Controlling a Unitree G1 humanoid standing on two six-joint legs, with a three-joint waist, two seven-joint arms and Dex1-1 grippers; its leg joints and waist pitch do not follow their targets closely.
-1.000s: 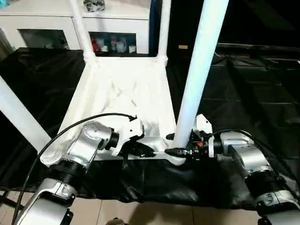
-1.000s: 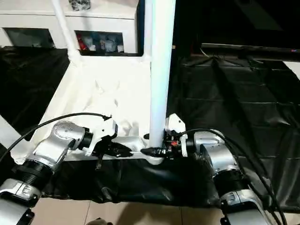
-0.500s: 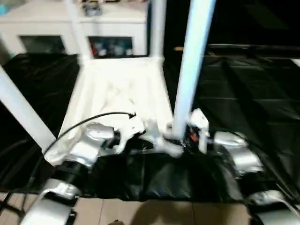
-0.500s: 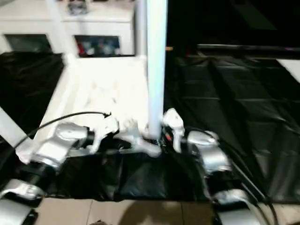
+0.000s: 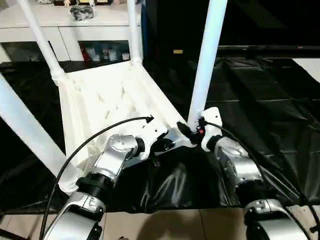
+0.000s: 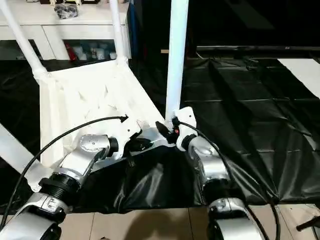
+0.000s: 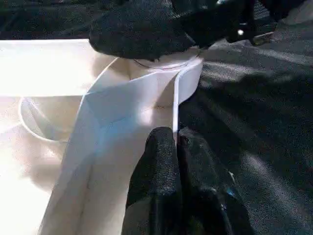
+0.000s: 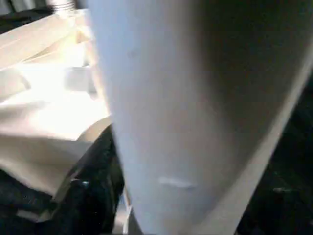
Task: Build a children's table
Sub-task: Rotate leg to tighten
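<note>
1. Tabletop (image 5: 107, 107) is lying upside down on the black sheet (image 5: 270, 100), ribbed underside up, filling the centre-left of the head view, long axis running from the lower centre up toward the upper left.
2. Legs: four are standing up from the corner sockets. Near-right leg (image 5: 207, 60) is rising through the upper centre, near-left leg (image 5: 25, 127) at the left edge, far-left leg (image 5: 37, 37) and far-right leg (image 5: 133, 30) toward the top.
3. Key relation: the near-right leg's base is sitting right at the right gripper (image 5: 187, 132), its long axis going straight up from the fingers. Right arm is the nearer one.
4. Right gripper's fingers are standing around that base, part open; the wrist view is too close to confirm a firm hold, so I cannot tell.
5. Left gripper (image 7: 178, 161) is closed down, fingers pressed together at the thin near rim of the tabletop, just beside that corner socket.
6. White cabinet (image 5: 75, 30) is sitting behind, upper left.
7. Judgement: legs look seated; next move is likely checking this last leg.
</note>
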